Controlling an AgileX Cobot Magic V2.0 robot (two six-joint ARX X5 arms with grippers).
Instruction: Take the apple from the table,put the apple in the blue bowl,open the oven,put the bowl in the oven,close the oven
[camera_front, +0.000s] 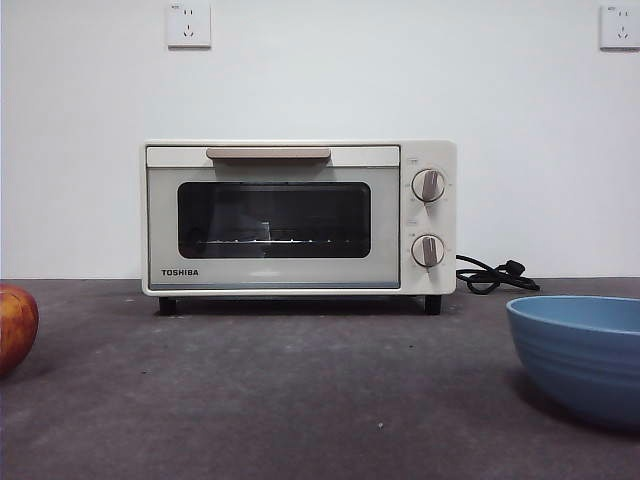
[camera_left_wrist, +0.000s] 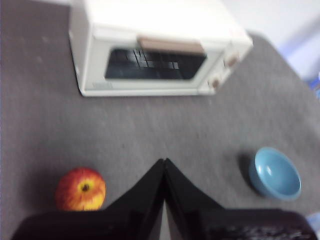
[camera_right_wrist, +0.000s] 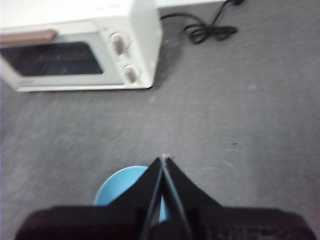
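Dark grey, mottled matte counter (camera_front: 300, 390) ran back to a plain white wall (camera_front: 80, 150) bearing two sockets (camera_front: 188, 24). Front view: cream-white toaster oven (camera_front: 298, 218), door shut, black cord (camera_front: 495, 275) beside it; round red-and-yellow apple (camera_front: 15, 328) at one edge, deep matte blue ridged bowl (camera_front: 585, 355) at the other, well apart. Only the wrist views showed the arms: left tool (camera_left_wrist: 164, 165) pressed together, empty, near the apple; right tool (camera_right_wrist: 163, 162) likewise pressed together, above the bowl.
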